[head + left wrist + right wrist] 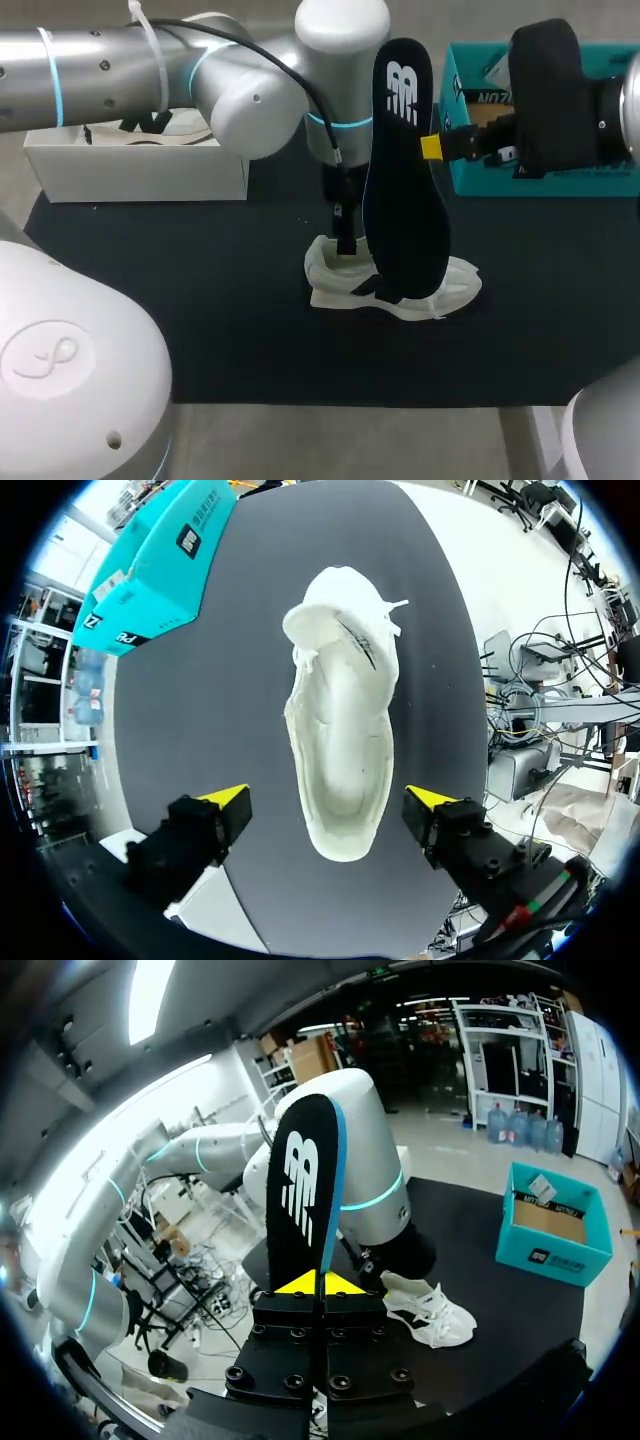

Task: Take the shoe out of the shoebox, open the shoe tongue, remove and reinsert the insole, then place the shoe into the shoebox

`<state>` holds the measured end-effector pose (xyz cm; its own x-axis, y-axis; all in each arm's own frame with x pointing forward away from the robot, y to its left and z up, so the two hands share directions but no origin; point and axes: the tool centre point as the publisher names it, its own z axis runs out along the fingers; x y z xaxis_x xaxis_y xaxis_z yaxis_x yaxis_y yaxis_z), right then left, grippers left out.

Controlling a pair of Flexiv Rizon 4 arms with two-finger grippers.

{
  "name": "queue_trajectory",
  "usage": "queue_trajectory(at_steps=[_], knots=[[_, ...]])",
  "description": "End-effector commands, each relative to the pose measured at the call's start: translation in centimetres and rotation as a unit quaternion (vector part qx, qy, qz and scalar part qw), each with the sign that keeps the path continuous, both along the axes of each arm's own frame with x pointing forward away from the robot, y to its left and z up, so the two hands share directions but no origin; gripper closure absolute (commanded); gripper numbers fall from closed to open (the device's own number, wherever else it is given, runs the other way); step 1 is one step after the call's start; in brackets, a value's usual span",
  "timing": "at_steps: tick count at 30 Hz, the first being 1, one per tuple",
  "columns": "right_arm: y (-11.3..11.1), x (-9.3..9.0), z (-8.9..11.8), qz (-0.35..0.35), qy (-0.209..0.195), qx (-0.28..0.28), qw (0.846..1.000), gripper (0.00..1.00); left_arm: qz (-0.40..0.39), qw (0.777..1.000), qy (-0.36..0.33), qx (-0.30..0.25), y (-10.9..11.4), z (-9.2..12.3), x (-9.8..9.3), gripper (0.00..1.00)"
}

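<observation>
A white low-top sneaker (455,285) is lying on its sole at the centre of the head view, on a dark table mat (200,320). A teal open cardboard shoebox (540,185) is sitting at the upper right, well apart from the sneaker. A white open box (135,170) is sitting at the upper left.

My right gripper (432,148) is coming in from the right edge. It is clamping a thin black foam insole (405,180) by one long edge, with its yellow tips pressing on it from both sides. The insole is standing on end above the sneaker, its white-marked end pointing towards the top of the frame. Whether its lower end is touching the sneaker is not possible to tell.

My left gripper (345,238) is hanging over the sneaker's heel. In the left wrist view its fingers (228,802) are spread wide, one on each side of the heel, touching nothing.

The insole is looking light and floppy, so it is likely to buckle if pushed from its far end. Holding it nearer the leading end should be guiding it in better. The sneaker is looking soft and light and may be sliding on the mat. Pinching its heel collar should be steadying it.
</observation>
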<state>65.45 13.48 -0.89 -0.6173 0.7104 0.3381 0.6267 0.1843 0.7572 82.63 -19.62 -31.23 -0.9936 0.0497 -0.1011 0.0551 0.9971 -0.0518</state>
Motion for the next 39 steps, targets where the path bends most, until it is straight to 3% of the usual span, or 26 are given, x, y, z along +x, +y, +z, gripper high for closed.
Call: queue_trajectory(at_steps=[1, 14, 19, 20, 21, 22, 23, 25, 39], knots=[[0.4, -0.7, -0.4, -0.005, -0.005, 0.002, 1.000, 1.00, 0.001, 1.000, 0.008, -0.003, -1.5, -2.0, 1.9, 0.00], [0.4, -0.7, -0.4, -0.005, -0.005, 0.002, 1.000, 1.00, -0.020, 0.999, 0.032, -0.018, -5.6, -6.3, 5.0, 0.04], [0.4, -0.7, -0.4, -0.005, -0.005, 0.002, 1.000, 1.00, -0.022, 0.999, 0.036, -0.010, -6.4, -7.4, 5.2, 0.20], [0.4, -0.7, -0.4, -0.005, -0.005, 0.002, 1.000, 1.00, -0.022, 0.999, 0.039, -0.008, -6.4, -7.6, 5.2, 0.48], [0.4, -0.7, -0.4, -0.005, -0.005, 0.002, 1.000, 1.00, -0.024, 0.999, 0.044, -0.007, -6.4, -7.8, 5.1, 0.56], [0.4, -0.7, -0.4, -0.005, -0.005, 0.002, 1.000, 1.00, -0.024, 0.999, 0.044, -0.007, -6.2, -7.9, 4.9, 0.70], [0.4, -0.7, -0.4, -0.005, -0.005, 0.002, 1.000, 1.00, -0.030, 0.998, 0.046, -0.007, -6.0, -8.0, 4.7, 1.00], [0.4, -0.7, -0.4, -0.005, -0.005, 0.002, 1.000, 1.00, -0.034, 0.998, 0.045, 0.010, -5.6, -8.0, 3.8, 1.00], [0.4, -0.7, -0.4, -0.005, -0.005, 0.002, 1.000, 1.00, -0.034, 0.998, 0.045, 0.010, -5.6, -8.0, 3.8, 1.00]])
